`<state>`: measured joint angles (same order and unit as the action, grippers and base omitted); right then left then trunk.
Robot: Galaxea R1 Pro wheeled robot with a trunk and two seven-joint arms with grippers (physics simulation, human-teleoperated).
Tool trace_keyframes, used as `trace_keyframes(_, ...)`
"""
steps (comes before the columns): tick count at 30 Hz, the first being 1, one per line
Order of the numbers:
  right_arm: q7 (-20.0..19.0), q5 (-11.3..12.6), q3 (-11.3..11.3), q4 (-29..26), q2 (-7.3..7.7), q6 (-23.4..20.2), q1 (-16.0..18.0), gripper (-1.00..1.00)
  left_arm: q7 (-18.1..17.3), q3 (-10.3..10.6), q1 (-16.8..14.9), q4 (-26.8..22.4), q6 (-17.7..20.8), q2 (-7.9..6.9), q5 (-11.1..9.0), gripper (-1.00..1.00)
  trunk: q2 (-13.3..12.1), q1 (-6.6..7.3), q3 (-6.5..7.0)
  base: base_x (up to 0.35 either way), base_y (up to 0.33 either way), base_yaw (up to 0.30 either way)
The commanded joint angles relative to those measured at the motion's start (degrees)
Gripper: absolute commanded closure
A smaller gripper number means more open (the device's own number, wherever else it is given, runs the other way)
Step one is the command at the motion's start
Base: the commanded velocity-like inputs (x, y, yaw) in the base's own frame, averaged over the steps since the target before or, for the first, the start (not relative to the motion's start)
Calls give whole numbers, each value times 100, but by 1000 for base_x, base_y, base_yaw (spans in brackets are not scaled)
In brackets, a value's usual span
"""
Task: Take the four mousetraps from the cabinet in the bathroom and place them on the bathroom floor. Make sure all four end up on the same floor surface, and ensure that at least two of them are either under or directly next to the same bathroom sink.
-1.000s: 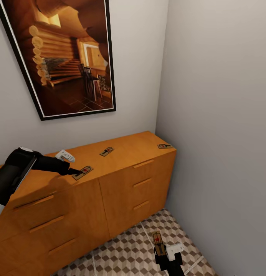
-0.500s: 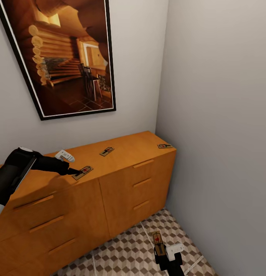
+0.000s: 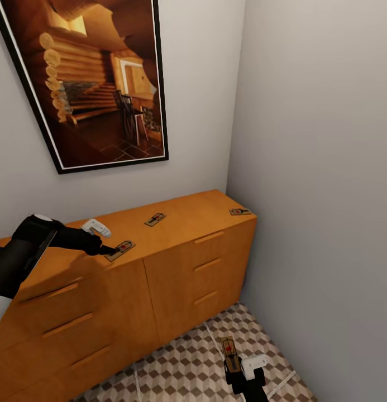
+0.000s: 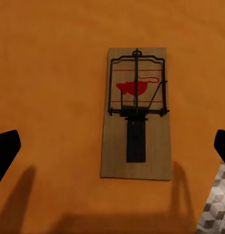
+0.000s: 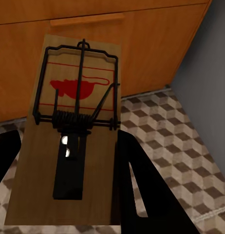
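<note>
The step in hand is judged to be the picking of a second trap while a first is already carried. The long orange-brown wooden cabinet (image 3: pixel 176 262) fills the lower left and centre of the head view, and three flat tan wooden mousetraps with dark wire are seen on its top: one left of centre (image 3: pixel 120 250), one in the middle (image 3: pixel 155 220) and one at the far right corner (image 3: pixel 239 212). The left end effector (image 3: pixel 106 249) is set at the first of these. In the left wrist view that mousetrap (image 4: pixel 137 113) lies flat between two widely parted black fingers, neither touching it, so the end effector is wide open and empty. At the bottom centre of the head view the right end effector (image 3: pixel 238 369) is closed on a fourth mousetrap (image 3: pixel 230 354), held above the brown, beige and white cube-patterned floor tiles (image 3: pixel 182 368); the board (image 5: pixel 68 141) is seen gripped in the right wrist view.

The next move is judged to call for a lowering over the board and a closing across its width.

Against the earlier frames, the left arm has crept slightly up and to the right, and the whole picture has shifted very slightly; the traps lie as before.
</note>
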<state>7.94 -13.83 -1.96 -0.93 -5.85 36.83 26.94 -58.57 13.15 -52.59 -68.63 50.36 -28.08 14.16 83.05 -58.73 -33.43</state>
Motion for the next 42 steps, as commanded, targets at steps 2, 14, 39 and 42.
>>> trace_keyframes(2,59,-49,-20,6,-2,8,4,100,-56,4,-6,-8,24,28,199,-100,3,0,-11,0,0,0)
trace_keyframes(14,59,-49,-16,6,4,8,4,100,-66,14,-6,-192,32,158,468,-100,3,0,-38,0,0,0)
trace_keyframes(39,59,-49,-17,5,5,8,4,100,-66,133,-6,-318,44,252,467,-100,3,0,-95,0,0,0)
trace_keyframes(42,59,-49,-17,5,5,8,4,100,-66,150,-6,-313,44,250,465,-100,3,0,-101,0,0,0)
